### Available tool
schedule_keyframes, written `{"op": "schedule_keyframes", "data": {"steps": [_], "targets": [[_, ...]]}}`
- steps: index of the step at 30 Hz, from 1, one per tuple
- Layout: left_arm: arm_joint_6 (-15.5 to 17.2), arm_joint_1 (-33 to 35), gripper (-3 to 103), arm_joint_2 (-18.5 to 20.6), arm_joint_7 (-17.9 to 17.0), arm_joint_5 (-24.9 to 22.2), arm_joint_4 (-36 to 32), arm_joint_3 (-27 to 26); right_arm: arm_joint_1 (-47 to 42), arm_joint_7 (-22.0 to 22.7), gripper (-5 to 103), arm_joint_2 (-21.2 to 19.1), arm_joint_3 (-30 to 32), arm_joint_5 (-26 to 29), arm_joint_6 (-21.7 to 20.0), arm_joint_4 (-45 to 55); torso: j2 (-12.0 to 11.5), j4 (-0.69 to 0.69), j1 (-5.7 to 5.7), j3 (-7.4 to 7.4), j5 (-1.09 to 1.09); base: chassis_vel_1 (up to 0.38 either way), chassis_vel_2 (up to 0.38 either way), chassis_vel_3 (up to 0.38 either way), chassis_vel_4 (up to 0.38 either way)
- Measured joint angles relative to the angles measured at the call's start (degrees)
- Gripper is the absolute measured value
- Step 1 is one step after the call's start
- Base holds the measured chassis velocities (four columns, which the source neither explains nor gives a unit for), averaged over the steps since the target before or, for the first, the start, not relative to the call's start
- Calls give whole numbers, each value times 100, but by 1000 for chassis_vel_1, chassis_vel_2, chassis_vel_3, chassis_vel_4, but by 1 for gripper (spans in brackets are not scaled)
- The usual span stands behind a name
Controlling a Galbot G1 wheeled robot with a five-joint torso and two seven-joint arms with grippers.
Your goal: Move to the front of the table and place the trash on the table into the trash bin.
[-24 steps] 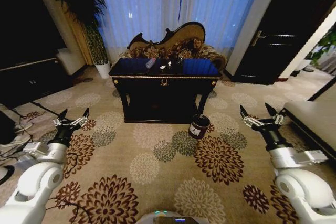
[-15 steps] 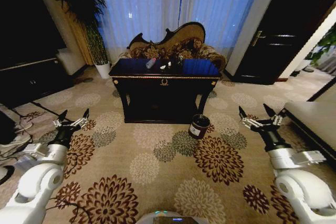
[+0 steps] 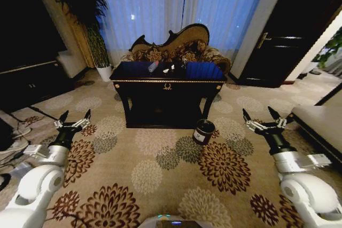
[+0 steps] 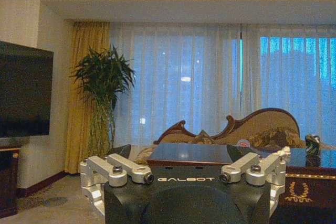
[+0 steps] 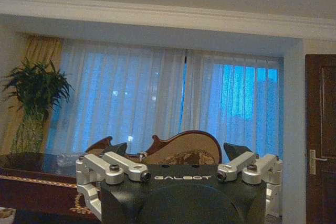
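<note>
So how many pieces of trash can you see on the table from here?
3 distinguishable on the table: a clear bottle toward the robot's left, white bits near the middle, and a dark lump just right. Smaller scraps may be hidden.

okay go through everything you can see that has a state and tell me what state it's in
left hand: open, empty, held above table height
right hand: open, empty, held above table height
trash bin: upright on the carpet, by the table's front right leg
plastic bottle: lying on the table
</note>
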Motion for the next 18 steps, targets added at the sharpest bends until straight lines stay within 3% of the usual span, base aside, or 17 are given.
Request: {"op": "schedule_keyframes", "data": {"steps": [18], "targets": [[-4,71,100,-49,11,48,-57,42,7,1,100,22,-6,-38,-11,-37,2,-2,-2,-1,-1,-140,138,145,-146]]}}
